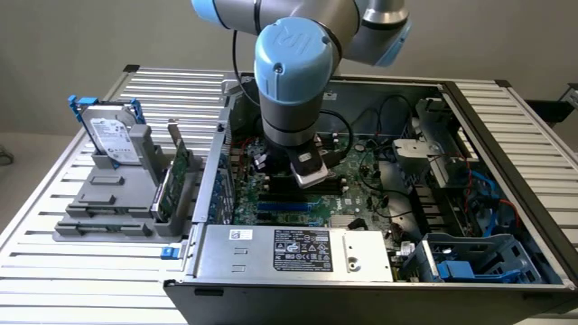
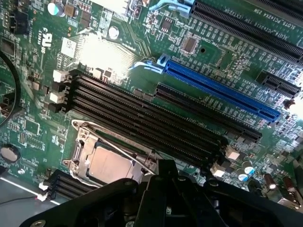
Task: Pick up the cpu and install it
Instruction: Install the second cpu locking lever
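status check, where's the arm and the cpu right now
Gripper shut, low over the motherboard. Cpu sits in the socket frame. Nothing seen blocking it.

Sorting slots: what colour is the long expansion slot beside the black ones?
Blue, clearest in the wrist view.

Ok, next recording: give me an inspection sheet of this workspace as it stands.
Surface: slatted metal table carrying an open computer case.
Job's things: cpu sits in the socket frame on the green motherboard.
Clutter: hard drive with blue bracket upright in a grey stand, outside the case.
Claw: claw shut, just above the cpu socket, holding nothing visible.
Cables: black and blue leads inside the case.
Surroundings: plain wall.
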Robot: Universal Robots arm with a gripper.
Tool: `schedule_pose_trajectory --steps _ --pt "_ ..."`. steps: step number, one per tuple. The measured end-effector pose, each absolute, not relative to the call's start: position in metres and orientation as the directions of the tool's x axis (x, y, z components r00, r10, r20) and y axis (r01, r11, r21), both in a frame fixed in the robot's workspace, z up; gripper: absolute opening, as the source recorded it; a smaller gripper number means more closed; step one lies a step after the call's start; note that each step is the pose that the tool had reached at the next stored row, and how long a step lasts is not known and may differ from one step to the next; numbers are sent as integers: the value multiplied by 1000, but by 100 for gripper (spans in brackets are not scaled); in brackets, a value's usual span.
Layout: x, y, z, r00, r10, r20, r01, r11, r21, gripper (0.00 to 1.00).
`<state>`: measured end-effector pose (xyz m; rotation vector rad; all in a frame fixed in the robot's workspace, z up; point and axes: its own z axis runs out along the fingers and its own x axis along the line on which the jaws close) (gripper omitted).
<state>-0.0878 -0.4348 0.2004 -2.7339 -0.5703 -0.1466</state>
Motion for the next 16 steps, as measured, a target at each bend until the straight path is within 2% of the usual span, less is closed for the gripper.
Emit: schedule_pose_trajectory --steps 9,16 --pt "-89 -425 199 914 381 140 405 -881 -244 11" --pt "-89 -423 201 914 384 132 405 -886 -225 11"
